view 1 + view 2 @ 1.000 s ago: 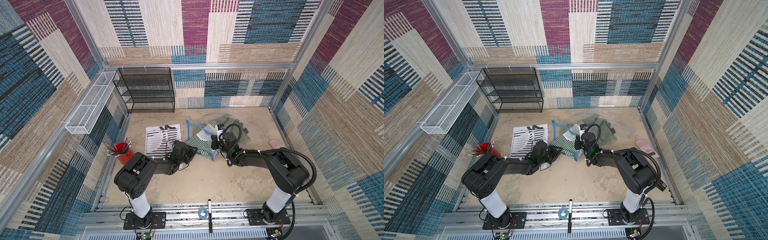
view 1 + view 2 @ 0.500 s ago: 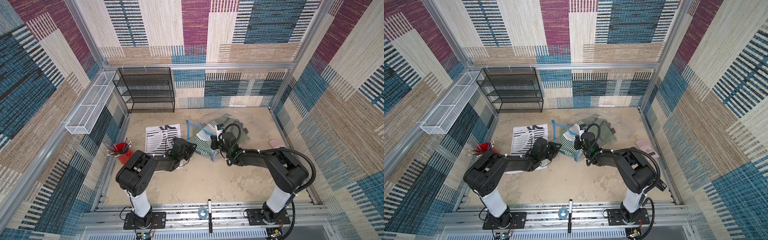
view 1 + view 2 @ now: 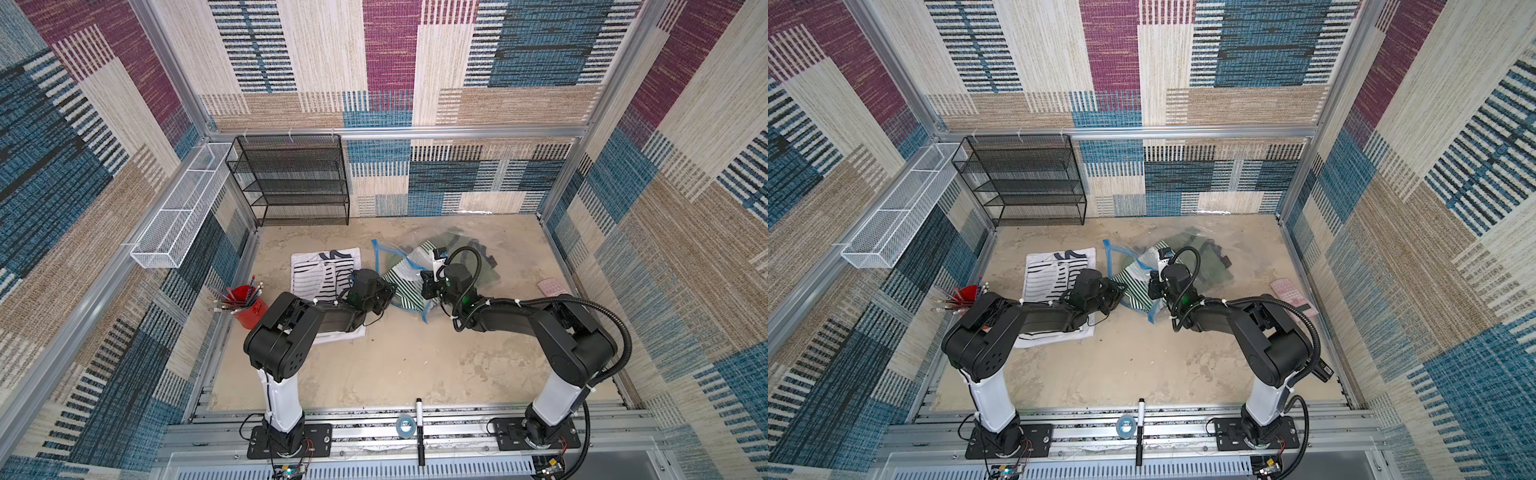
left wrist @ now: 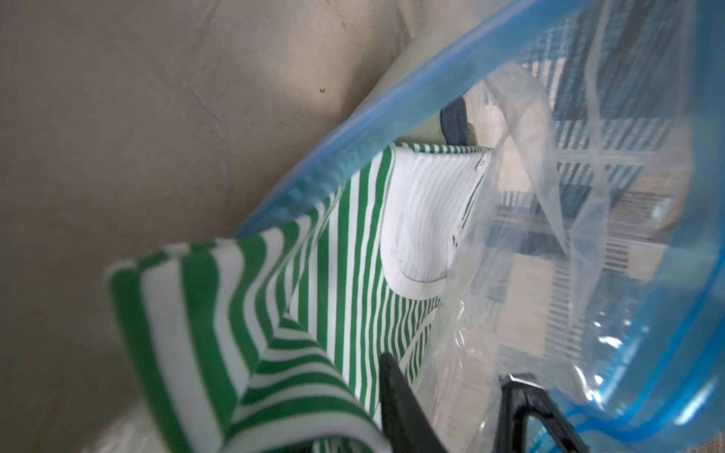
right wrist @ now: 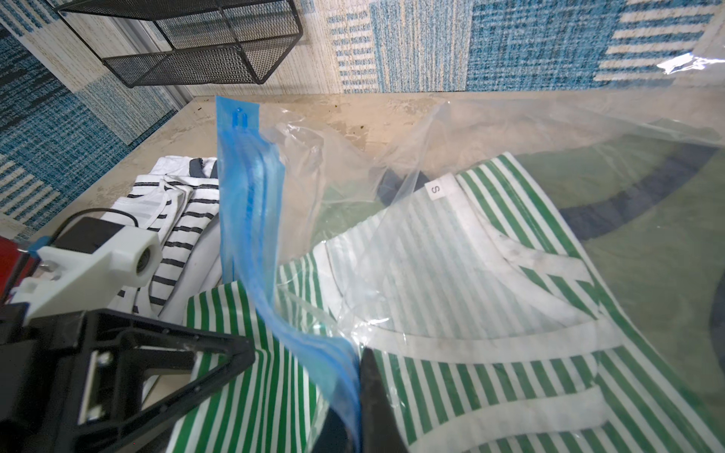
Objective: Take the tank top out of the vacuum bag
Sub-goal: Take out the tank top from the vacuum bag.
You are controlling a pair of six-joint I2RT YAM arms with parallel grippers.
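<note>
Find the vacuum bag (image 3: pixel 395 254) crumpled on the table (image 3: pixel 395 365), a little far of the middle, with its blue zip-seal strip (image 5: pixel 251 196) turned to the left. See the green-striped tank top (image 3: pixel 405 286) partly out through that mouth, with its near-left corner already on the bare table. Its straps and "S" label (image 5: pixel 435 189) are still under the clear plastic, on top of a dark green garment (image 5: pixel 647 235) deeper inside. Note the right gripper (image 3: pixel 427 286) clenched, with the blue strip passing between its fingers in the right wrist view, so probably pinning the lip of the bag. Note the left gripper (image 3: pixel 387 293) at the free corner of the tank top, jaws partly apart in the left wrist view, with striped cloth against one finger (image 4: pixel 396 392); cannot tell whether gripping it or not. Expect light, soft, limp cloth, folding and stretching instead of sliding out as one piece. Expect also thin, slippery film, light enough to travel together with the cloth. Take hold of the tank top at the exposed corner or hem, through both layers, and pull leftward, low over the table, while keeping the bag pinned by its stiffer zip strip. Leave aside the black-striped white top (image 3: pixel 320 274) lying flat just left of the bag.
</note>
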